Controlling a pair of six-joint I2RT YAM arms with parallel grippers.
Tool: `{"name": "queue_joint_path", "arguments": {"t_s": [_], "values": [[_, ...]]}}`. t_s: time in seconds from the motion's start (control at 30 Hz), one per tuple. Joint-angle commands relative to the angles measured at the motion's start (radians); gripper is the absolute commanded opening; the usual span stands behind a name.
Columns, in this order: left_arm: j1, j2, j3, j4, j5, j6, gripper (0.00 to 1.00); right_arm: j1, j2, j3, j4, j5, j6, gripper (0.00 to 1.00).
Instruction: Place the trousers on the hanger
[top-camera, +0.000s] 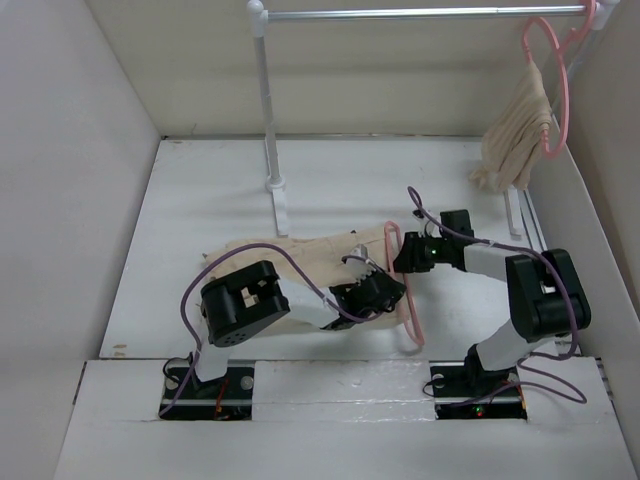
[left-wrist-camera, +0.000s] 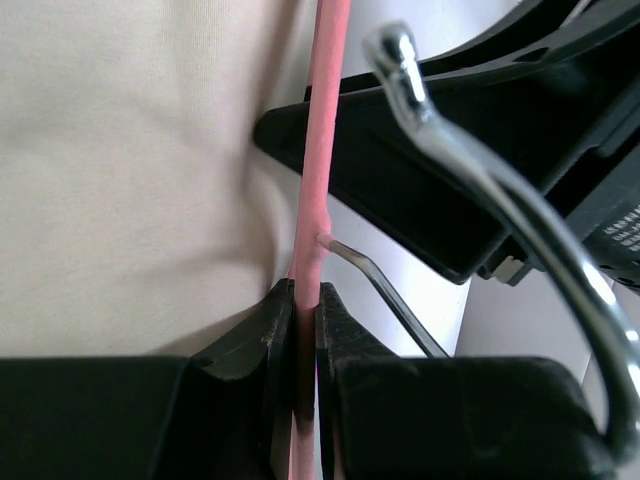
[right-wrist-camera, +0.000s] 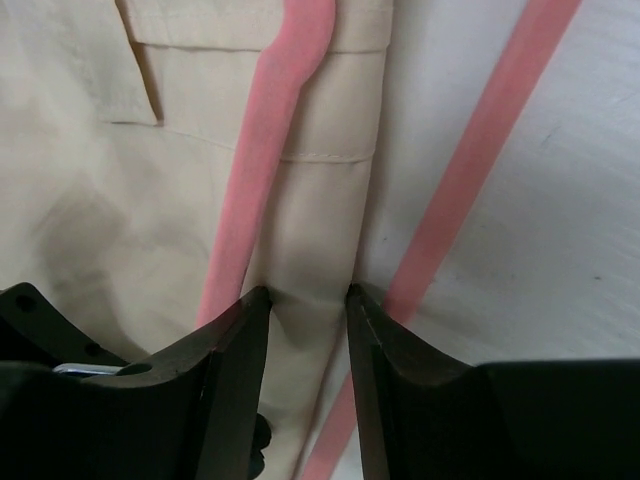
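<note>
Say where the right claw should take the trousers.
Probably the trousers' right edge, from above on the right: it lies flat between the hanger's two rods, and the open right claw straddles it there. The left claw is shut on the hanger.

Pinching the pink hanger (left-wrist-camera: 322, 150) rod tight in the left hand (left-wrist-camera: 305, 335), with beige trousers (left-wrist-camera: 140, 170) to its left and a chrome hook (left-wrist-camera: 480, 175) arching right.

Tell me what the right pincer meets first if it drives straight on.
Probably the trousers: their edge lies dead ahead of the right pincer, rods of the hanger flanking it.
</note>
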Motion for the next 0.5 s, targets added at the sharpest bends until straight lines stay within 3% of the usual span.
{"name": "queue_joint_path", "arguments": {"t_s": [0.0, 0.2, 0.27, 0.3, 0.33, 0.4, 0.47], "values": [[-0.004, -0.037, -0.033, -0.016, -0.012, -0.021, 0.0, 0.023, 0.037, -0.012, 0.056, -0.017, 0.007, 0.43], [-0.004, -0.023, -0.025, -0.013, -0.01, -0.018, 0.0, 0.033, 0.084, -0.011, 0.084, -0.003, 0.036, 0.51], [-0.004, -0.021, -0.022, -0.013, -0.009, -0.016, 0.0, 0.033, 0.091, -0.012, 0.102, -0.012, 0.049, 0.34], [-0.004, -0.021, -0.025, -0.013, -0.009, -0.018, 0.0, 0.033, 0.091, -0.014, 0.107, -0.013, 0.053, 0.16], [-0.004, -0.021, -0.025, -0.013, -0.009, -0.018, 0.0, 0.033, 0.088, -0.014, 0.107, -0.013, 0.053, 0.1], [-0.004, -0.024, -0.031, -0.016, -0.01, -0.021, 0.0, 0.021, 0.069, -0.026, 0.107, -0.013, 0.052, 0.0], [-0.004, -0.028, -0.042, -0.021, -0.01, -0.019, 0.0, 0.001, 0.014, -0.04, 0.115, -0.007, 0.056, 0.0]]}}
